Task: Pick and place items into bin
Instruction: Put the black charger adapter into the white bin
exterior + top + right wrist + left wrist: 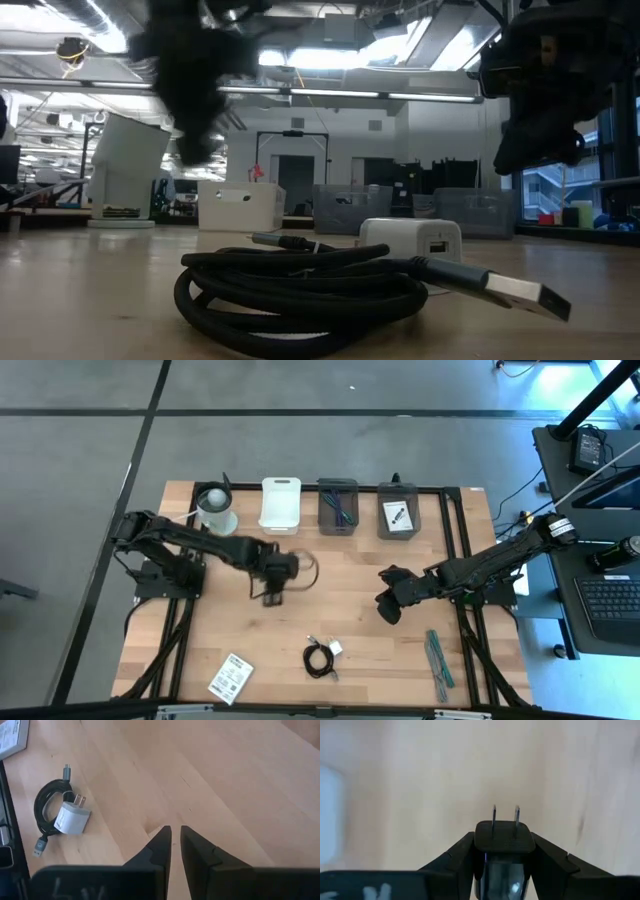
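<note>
My left gripper (pixel 272 582) hangs over the middle of the table, shut on a small black plug cube (pixel 503 836) whose two metal prongs (pixel 505 815) point away from the wrist. My right gripper (pixel 388 606) hovers over bare wood right of centre, its fingers (pixel 161 842) nearly together with nothing between them. A black coiled cable (pixel 319 659) lies flat near the front edge, with a white charger (pixel 336 648) right beside the coil. A white printed card (pixel 231 678) lies at front left and teal strips (pixel 438 658) at front right. My left gripper pinches the black plug cube by its two opposite side faces (pixel 481 851), one finger (pixel 462 857) on each side. The pronged end sticks out past the fingertips. In the low view the gripper (pixel 190 90) is above the table, so the cube is lifted clear.
Along the far edge stand a white cup with a ball (pixel 215 508), a white bin (pixel 281 503), a dark bin holding strips (pixel 337 506) and a dark bin holding a card (pixel 398 511). Bare wood lies between the two grippers.
</note>
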Tool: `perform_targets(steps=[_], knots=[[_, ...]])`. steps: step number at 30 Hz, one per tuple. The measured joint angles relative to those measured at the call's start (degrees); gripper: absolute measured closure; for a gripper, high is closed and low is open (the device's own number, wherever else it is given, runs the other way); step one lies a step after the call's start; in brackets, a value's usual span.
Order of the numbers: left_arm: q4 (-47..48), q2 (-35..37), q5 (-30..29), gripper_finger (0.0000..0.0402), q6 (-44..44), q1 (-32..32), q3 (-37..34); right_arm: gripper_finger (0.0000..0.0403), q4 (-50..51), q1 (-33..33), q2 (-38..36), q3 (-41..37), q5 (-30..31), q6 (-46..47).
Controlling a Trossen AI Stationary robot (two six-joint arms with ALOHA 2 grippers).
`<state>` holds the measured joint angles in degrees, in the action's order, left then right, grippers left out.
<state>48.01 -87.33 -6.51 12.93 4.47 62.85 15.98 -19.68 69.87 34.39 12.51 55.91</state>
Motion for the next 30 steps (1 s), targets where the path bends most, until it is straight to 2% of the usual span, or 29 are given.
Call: perform_targets(steps=[4, 8, 14, 19, 24, 30], knots=[[-0.3, 0.0, -5.6, 0.0256, 4.7, -5.0, 8.0, 0.0357, 0.0, 0.0, 0.0, 0.0, 0.0, -3.5], [-0.3, 0.0, -8.0, 0.0255, 2.7, -12.3, 13.0, 0.0357, 0.0, 0.0, 0.0, 0.0, -0.1, -5.5], [-0.1, -0.3, -3.5, 0.0255, -6.4, -27.1, 14.2, 0.0357, 0.0, 0.0, 0.0, 0.0, 0.0, -5.4], [-0.5, -4.1, 1.8, 0.0255, -15.8, -38.0, 14.2, 0.0357, 0.0, 1.1, 0.0, 0.0, 0.1, -2.0], [-1.0, -11.2, 5.3, 0.0254, -25.4, -43.1, 14.2, 0.0357, 0.0, 5.1, 0.0, 0.0, 0.7, 2.7], [-1.6, -18.7, 3.3, 0.0254, -30.9, -45.3, 14.2, 0.0357, 0.0, 8.1, 0.0, 0.0, 1.5, 7.4]])
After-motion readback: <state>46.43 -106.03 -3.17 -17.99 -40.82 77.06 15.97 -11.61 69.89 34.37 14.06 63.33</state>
